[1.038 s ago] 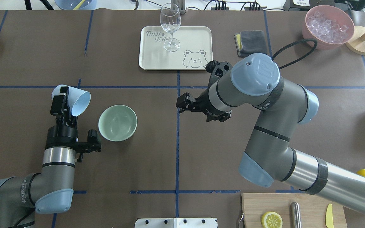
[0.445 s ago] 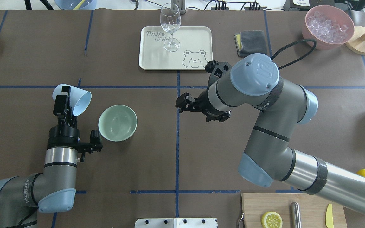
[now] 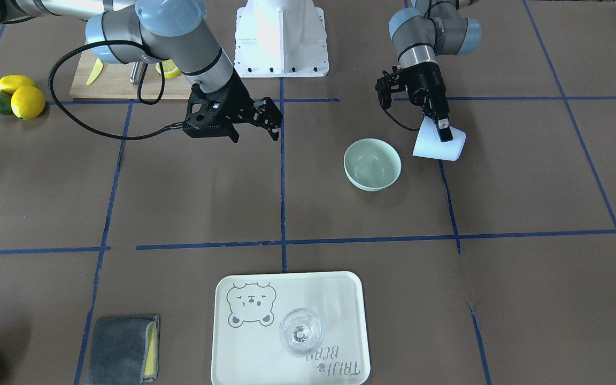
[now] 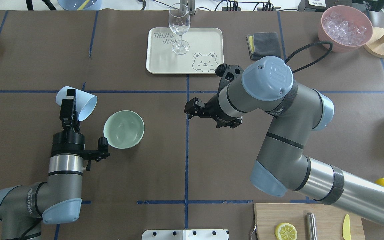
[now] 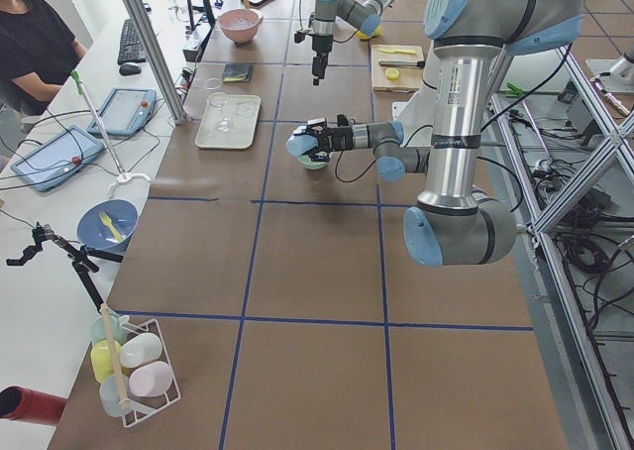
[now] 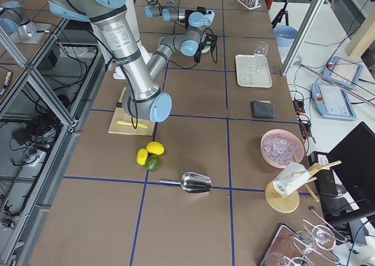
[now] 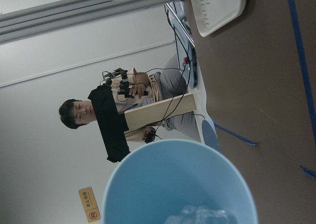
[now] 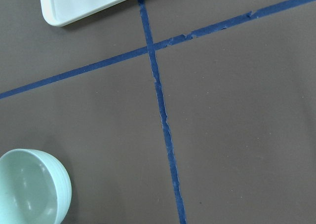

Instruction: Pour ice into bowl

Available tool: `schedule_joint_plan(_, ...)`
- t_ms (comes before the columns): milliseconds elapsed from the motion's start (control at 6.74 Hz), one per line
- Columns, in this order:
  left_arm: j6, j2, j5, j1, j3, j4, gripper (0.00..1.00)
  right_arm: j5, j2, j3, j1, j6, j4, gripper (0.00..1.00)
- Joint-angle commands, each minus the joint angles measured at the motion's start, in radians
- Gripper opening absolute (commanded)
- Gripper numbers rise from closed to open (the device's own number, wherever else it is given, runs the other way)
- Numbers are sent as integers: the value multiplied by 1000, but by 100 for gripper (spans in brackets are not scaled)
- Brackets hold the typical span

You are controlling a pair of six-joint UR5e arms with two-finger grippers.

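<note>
My left gripper (image 4: 68, 104) is shut on a light blue cup (image 4: 82, 106), held tilted with its mouth toward the mint-green bowl (image 4: 123, 129), just to the bowl's left. The left wrist view looks into the cup (image 7: 173, 184); clear ice (image 7: 197, 216) lies at its low edge. The bowl looks empty from the front (image 3: 372, 163) and shows in the right wrist view (image 8: 29, 189). From the front, the left gripper (image 3: 443, 131) holds the cup (image 3: 439, 148) beside the bowl. My right gripper (image 4: 191, 108) is open and empty above the table, right of the bowl.
A cream tray (image 4: 208, 40) with a wine glass (image 4: 179, 28) stands at the centre of the side far from me. A grey cloth (image 4: 265, 45) and a pink bowl of ice (image 4: 345, 28) are at the far right. A cutting board (image 4: 325, 213) with a lemon slice is at the near right.
My left arm has shifted a little to the right with the cup, and the cup has turned slightly. The right arm has barely moved.
</note>
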Motion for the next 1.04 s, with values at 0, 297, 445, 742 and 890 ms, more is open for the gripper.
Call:
schedule_joint_plan(0, 97, -1, 31, 1, 0, 0, 0, -4, 3, 1, 3, 0, 0, 100)
schedule_joint_plan(297, 201, -2, 57, 1, -10, -2, 0, -4, 8, 3, 3, 11, 0, 100)
schedule_joint_plan(445, 202, -1, 57, 1, -10, -3, 0, -4, 8, 3, 2, 11, 0, 100)
schedule_joint_plan(742, 203, -2, 57, 1, -10, -8, 0, -4, 8, 3, 2, 11, 0, 100)
schedule_joint_plan(890, 202, -2, 57, 1, -12, -11, 0, -4, 8, 3, 2, 11, 0, 100)
